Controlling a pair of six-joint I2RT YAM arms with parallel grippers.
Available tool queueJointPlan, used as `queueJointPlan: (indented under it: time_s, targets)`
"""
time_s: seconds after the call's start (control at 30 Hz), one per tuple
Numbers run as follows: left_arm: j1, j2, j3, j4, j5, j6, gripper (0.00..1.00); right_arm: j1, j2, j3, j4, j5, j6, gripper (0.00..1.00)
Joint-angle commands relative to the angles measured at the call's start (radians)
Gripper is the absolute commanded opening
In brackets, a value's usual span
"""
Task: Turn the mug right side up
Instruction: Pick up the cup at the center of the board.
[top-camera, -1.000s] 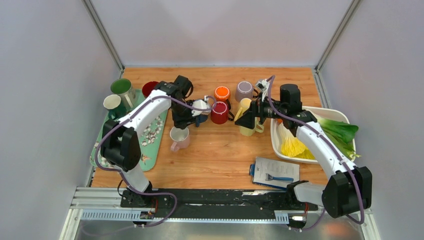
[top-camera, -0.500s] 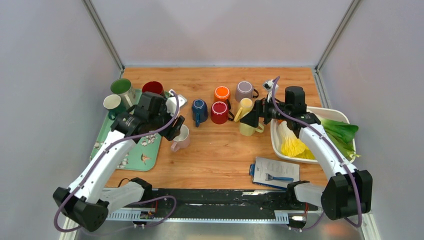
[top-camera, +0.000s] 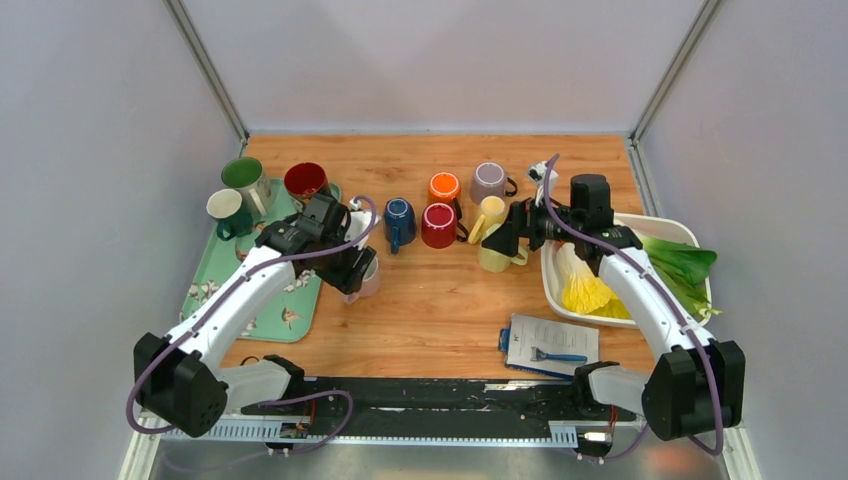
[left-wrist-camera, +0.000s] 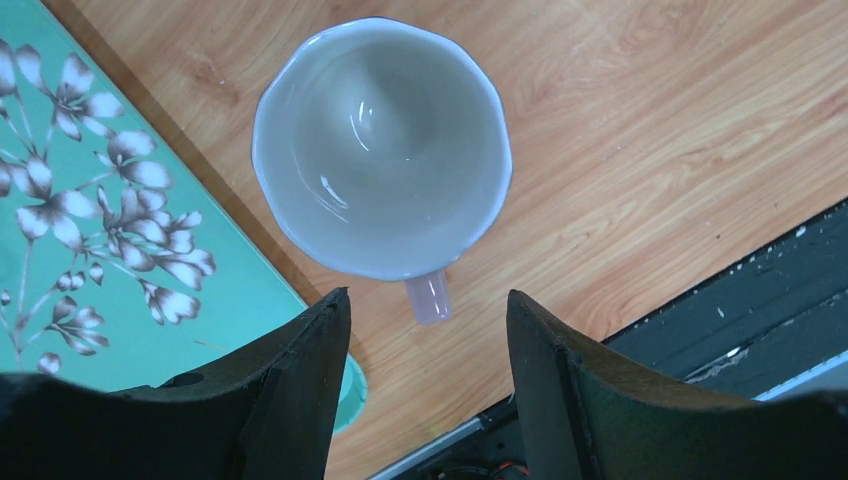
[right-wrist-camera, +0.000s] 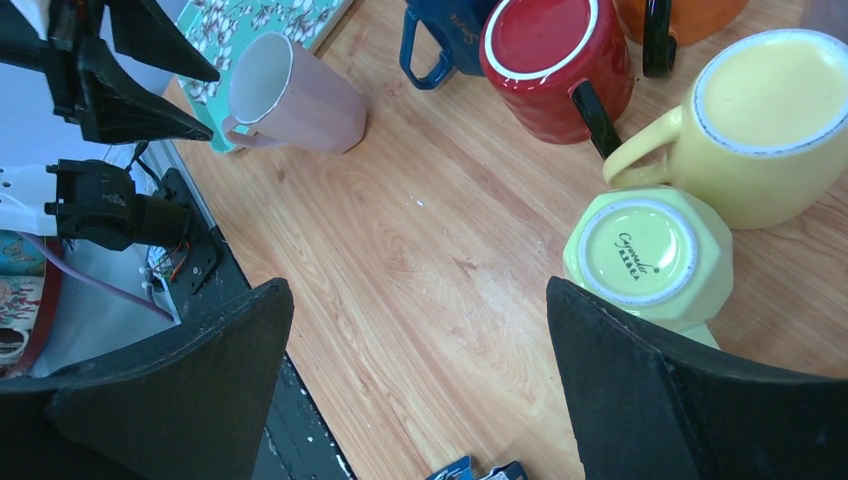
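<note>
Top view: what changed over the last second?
The left gripper pulled back from the mug row, leaving the blue mug uncovered, and now hangs open over the pink mug. The right gripper stayed open near the upside-down yellow-green mug; the mugs kept their places.

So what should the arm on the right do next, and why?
Probably lower the right fingers, open wide, around the pale green mug just below them. It sits bottom up, its stamped base showing, close beside the yellow mug. The pink mug under the left fingers already stands mouth up.
</note>
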Motion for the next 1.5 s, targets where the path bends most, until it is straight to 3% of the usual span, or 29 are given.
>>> queueJointPlan:
  time_s: [0.0,0.5,0.77,0.9,1.23,1.47]
  targets:
    - [0.000,0.041,0.002,0.043,-0.053,-0.100,0.66,-0.003,0.009,0.062,0.005,0.000,-0.032,1.00]
    - [0.000,0.094,-0.112,0.186,-0.102,-0.157,0.62,-0.015,0.037,0.109,-0.030,0.006,-0.070,1.00]
    - [-0.001,0.130,-0.108,0.181,-0.068,-0.154,0.57,-0.018,0.063,0.108,-0.024,-0.004,-0.072,1.00]
    - [0.000,0.154,-0.102,0.177,-0.056,-0.151,0.46,-0.017,0.074,0.119,-0.018,-0.004,-0.069,1.00]
    - [0.000,0.036,-0.055,0.215,-0.028,-0.072,0.02,-0.018,0.034,0.064,-0.008,0.006,-0.078,1.00]
    - [0.045,-0.057,0.067,0.154,-0.153,-0.064,0.00,-0.018,0.037,0.058,-0.008,0.003,-0.071,1.00]
